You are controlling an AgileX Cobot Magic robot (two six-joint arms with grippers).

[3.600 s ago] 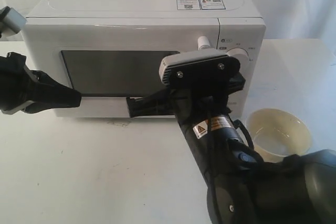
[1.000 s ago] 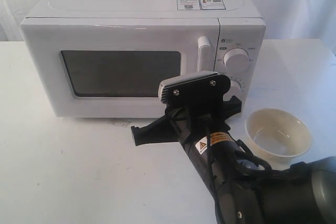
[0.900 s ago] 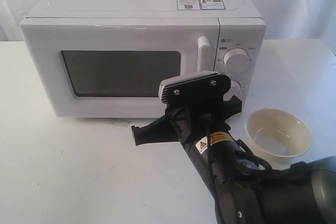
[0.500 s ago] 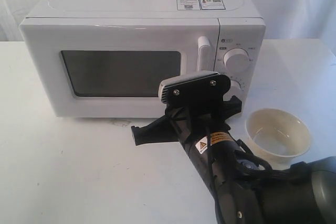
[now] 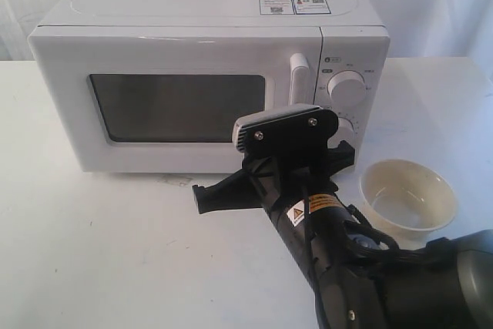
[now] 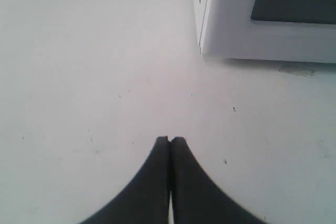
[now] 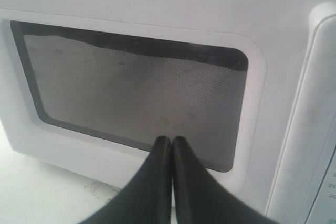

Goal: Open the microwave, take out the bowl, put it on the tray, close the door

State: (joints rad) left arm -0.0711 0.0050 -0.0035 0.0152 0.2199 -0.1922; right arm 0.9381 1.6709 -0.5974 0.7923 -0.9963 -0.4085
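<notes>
The white microwave [image 5: 208, 5] stands at the back of the table with its door [image 5: 177, 105] closed and the handle [image 5: 299, 75] beside the knobs [image 5: 348, 88]. The cream bowl [image 5: 408, 194] sits upright on the table, right of the microwave. My right gripper [image 5: 199, 198] is shut and empty, a little in front of the door's lower edge. The right wrist view shows its tips [image 7: 171, 139] against the dark window [image 7: 131, 77]. My left gripper [image 6: 170, 140] is shut and empty over bare table near the microwave's corner [image 6: 231, 24]. It is out of the exterior view. No tray shows.
The right arm's black body [image 5: 362, 275] fills the lower right of the exterior view, just in front of the bowl. White table surface [image 5: 100, 252] stretches left of it. A white backdrop hangs behind the microwave.
Since 3.6 s ago the left arm has left the exterior view, and the right gripper has moved down. The right arm has not moved in the last second.
</notes>
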